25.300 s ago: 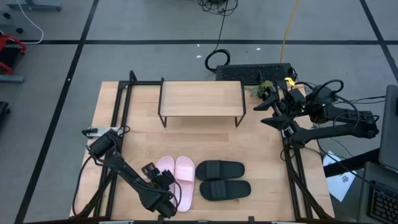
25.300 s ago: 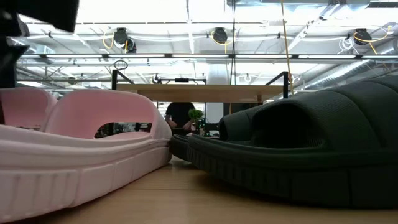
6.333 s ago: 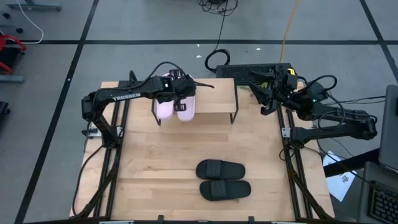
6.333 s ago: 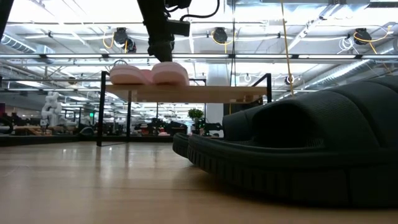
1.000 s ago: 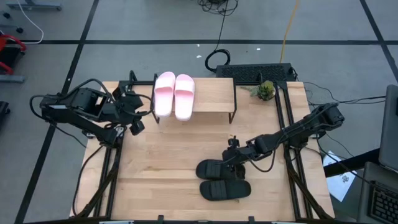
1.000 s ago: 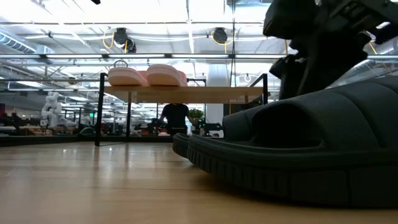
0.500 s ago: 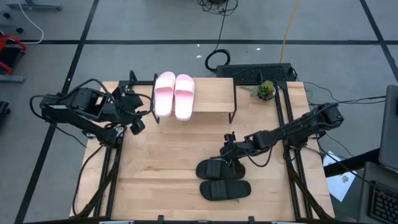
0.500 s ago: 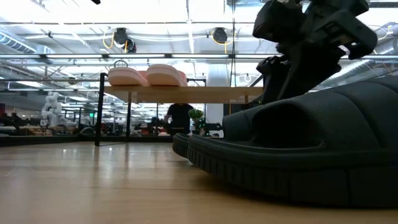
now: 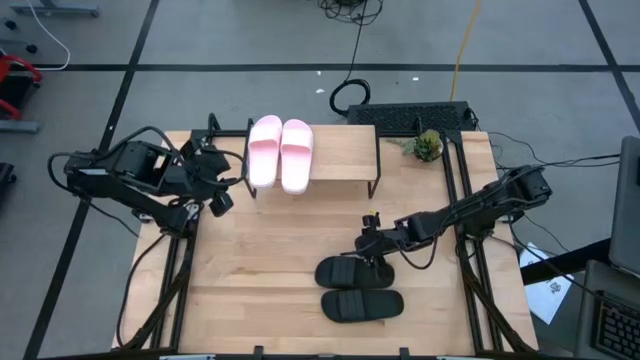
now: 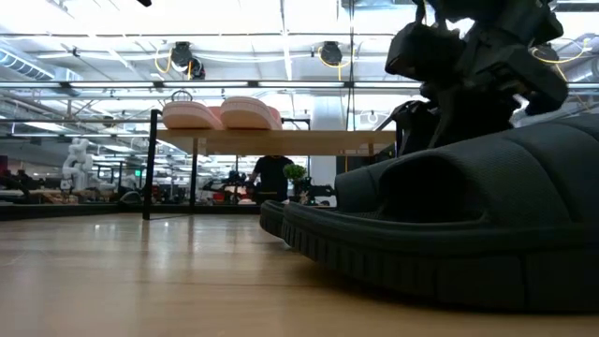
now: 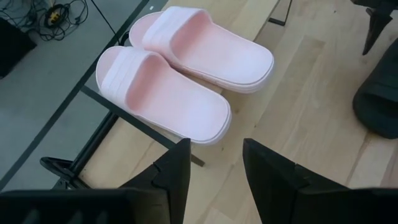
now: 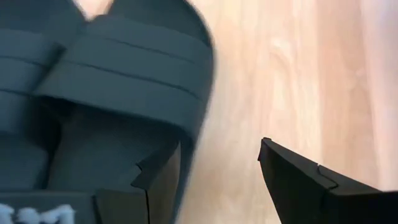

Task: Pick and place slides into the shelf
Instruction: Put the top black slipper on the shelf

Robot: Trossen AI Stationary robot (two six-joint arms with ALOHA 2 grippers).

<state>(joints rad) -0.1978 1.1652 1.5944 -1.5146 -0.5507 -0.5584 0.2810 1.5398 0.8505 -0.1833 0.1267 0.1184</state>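
The wide light-wood desk (image 9: pixel 250 270) is carrying everything, and the low shelf with its pale plank top and thin black legs (image 9: pixel 345 160) is standing at the desk's far edge. The two pale pink slides (image 9: pixel 281 153) are lying side by side on the shelf's left end. The matte black pair (image 9: pixel 358 288) is lying on the desk well in front of the shelf, one slide just beside the other. The right gripper (image 9: pixel 372 243) is hovering at the shelf-side edge of the nearer-to-shelf black slide (image 12: pixel 118 87), fingers spread and holding nothing. The left gripper (image 11: pixel 214 168) is waiting beside the shelf's left end, parted and empty. To grasp well, the right gripper should probably be straddling the strap squarely before closing, so the soft slide is not twisting or nudging its partner.
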